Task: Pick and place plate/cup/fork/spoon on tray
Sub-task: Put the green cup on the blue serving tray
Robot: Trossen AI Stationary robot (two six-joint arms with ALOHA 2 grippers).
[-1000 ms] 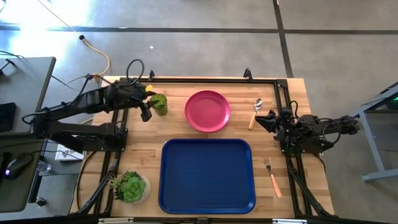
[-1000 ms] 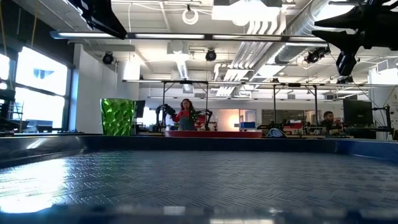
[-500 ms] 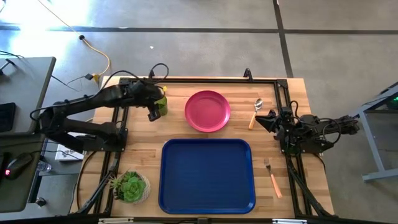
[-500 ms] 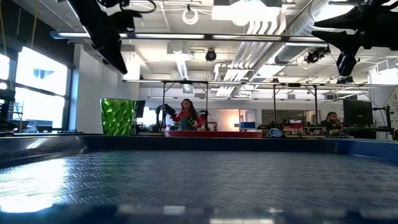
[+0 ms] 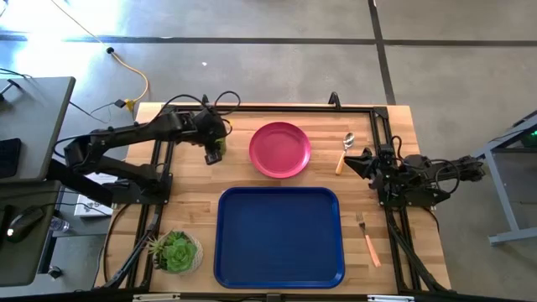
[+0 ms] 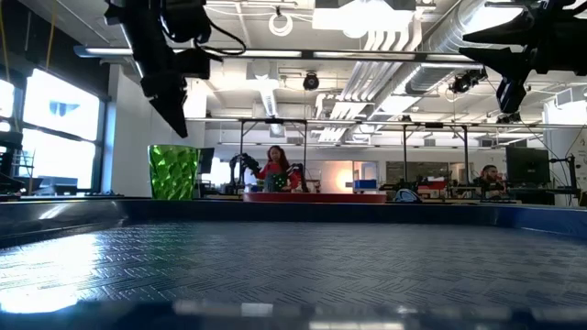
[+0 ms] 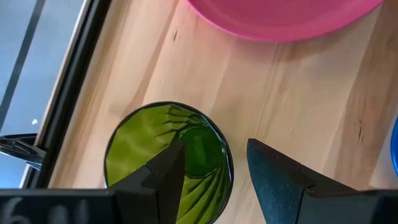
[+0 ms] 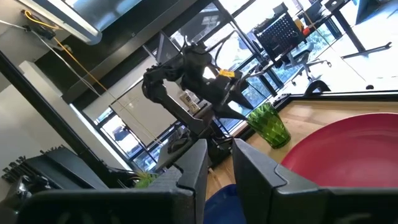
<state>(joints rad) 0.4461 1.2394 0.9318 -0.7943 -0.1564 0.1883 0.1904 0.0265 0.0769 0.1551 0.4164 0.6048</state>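
Note:
The green cup (image 7: 168, 162) stands upright on its base on the wood at the table's far left; it also shows in the low view (image 6: 174, 171). My left gripper (image 5: 213, 151) is open just above it, one finger (image 7: 163, 177) over the cup's mouth and the other (image 7: 277, 180) outside the rim, touching nothing (image 6: 174, 101). The pink plate (image 5: 280, 149) lies flat at far centre. The blue tray (image 5: 279, 236) lies at near centre. The spoon (image 5: 346, 149) and the fork (image 5: 367, 236) lie on the wood at the right. My right gripper (image 5: 352, 162) is part open and empty beside the spoon.
A potted succulent (image 5: 174, 252) stands at the near left corner. A black frame rail (image 5: 277, 109) runs round the table top. People and benches show in the room beyond (image 6: 275, 170). Bare wood lies between the cup and the tray.
My left gripper has gone toward the table's right edge from beside the cup to right over it, and has come down toward the cup's rim. The cup has stayed in place.

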